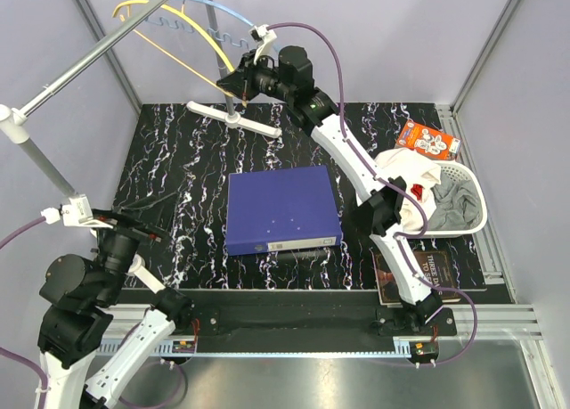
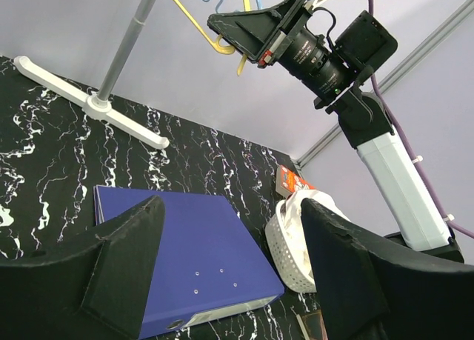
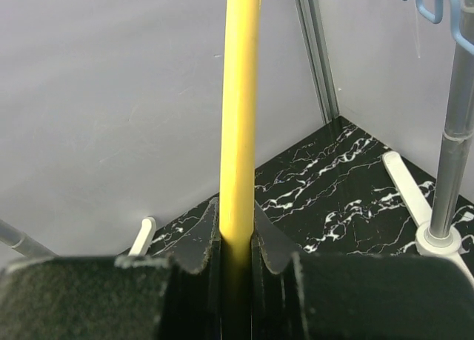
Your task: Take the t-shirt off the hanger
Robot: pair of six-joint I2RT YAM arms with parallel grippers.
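Observation:
The yellow hanger (image 1: 203, 33) hangs from the rack's rail (image 1: 98, 48) at the back left, with no cloth on it. My right gripper (image 1: 233, 82) is shut on its sloping shoulder arm, which stands between the jaws in the right wrist view (image 3: 241, 132). The left wrist view shows the same grip (image 2: 194, 21). A white garment (image 1: 401, 173) and a grey garment (image 1: 450, 204) lie in the white basket (image 1: 476, 226) at the right; I cannot tell which is the t-shirt. My left gripper (image 1: 150, 218) is open and empty above the table's near left.
A blue hanger (image 1: 223, 17) hangs on the same rail beside the yellow one. The rack's white foot (image 1: 233, 119) stands at the back. A blue binder (image 1: 280, 208) lies mid-table. An orange box (image 1: 427, 140) and a dark book (image 1: 427, 275) flank the basket.

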